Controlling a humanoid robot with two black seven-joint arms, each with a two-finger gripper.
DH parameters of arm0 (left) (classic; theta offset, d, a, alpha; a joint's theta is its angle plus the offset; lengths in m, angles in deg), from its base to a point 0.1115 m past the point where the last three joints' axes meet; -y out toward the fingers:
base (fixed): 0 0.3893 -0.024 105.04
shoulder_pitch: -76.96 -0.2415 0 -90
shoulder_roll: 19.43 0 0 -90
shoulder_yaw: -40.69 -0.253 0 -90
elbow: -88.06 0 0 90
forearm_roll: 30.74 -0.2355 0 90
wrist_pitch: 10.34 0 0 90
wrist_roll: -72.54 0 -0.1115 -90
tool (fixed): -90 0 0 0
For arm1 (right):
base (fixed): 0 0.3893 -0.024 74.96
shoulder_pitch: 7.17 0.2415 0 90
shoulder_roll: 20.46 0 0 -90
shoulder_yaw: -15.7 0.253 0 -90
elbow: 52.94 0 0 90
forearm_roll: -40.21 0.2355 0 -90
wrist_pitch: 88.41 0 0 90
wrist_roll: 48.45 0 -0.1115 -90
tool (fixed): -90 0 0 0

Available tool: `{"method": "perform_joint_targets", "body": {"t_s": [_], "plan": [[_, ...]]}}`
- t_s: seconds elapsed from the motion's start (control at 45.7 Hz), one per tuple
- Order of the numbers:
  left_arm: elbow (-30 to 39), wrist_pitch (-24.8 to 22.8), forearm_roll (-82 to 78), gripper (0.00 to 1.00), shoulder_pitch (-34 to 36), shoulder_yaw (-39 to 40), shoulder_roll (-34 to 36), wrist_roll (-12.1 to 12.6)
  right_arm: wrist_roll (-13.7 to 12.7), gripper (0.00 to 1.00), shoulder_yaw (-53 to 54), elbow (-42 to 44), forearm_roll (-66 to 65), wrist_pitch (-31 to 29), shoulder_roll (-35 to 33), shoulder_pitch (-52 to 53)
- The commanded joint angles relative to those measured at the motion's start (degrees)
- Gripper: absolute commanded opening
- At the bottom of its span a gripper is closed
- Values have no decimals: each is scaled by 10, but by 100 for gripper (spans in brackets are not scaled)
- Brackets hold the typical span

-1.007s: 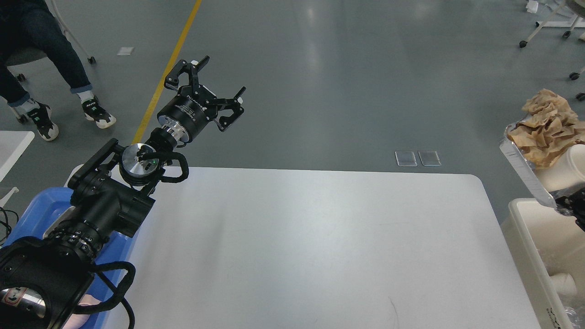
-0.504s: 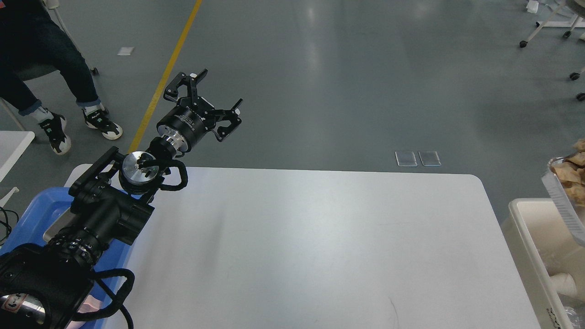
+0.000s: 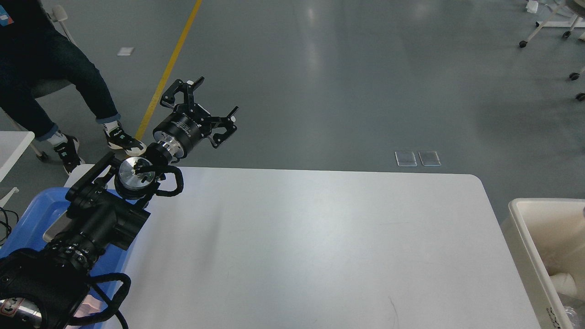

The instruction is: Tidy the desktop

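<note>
Grey flooring with a yellow line [image 3: 170, 68] is stretching beyond the desktop [image 3: 311, 246]. Right of the desktop, a cream bin [image 3: 532, 256] is holding white cups [image 3: 564, 281]; left of it, a blue tray [image 3: 32, 214] is lying under the arm. Over the desktop's far left corner, the left gripper [image 3: 215, 103] is hanging with fingers spread, holding nothing. A seated person [image 3: 59, 77] is resting feet beyond that corner.

Tray [image 3: 32, 214] left of desktop [image 3: 311, 246], bin [image 3: 525, 228] right.
</note>
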Motion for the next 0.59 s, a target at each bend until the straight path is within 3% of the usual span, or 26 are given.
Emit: {"method": "perform_joint_targets", "body": {"t_s": [0.0, 0.022, 0.044, 0.066, 0.394, 0.569], "plan": [[0, 0, 0, 99, 1, 0, 0, 0, -1, 31, 0, 16, 18, 0, 3, -9], [0, 0, 0, 99, 1, 0, 0, 0, -1, 51, 0, 18, 19, -1, 3, -10], [0, 0, 0, 99, 1, 0, 0, 0, -2, 82, 0, 23, 20, 1, 3, -11], [-1, 0, 0, 99, 2, 0, 0, 0, -2, 100, 1, 25, 21, 1, 4, -12], [0, -1, -5, 99, 6, -1, -2, -1, -3, 100, 1, 38, 7, -7, 0, -25], [0, -2, -14, 99, 17, -1, 0, 0, -3, 100, 2, 43, 5, -8, -73, 38]]}}
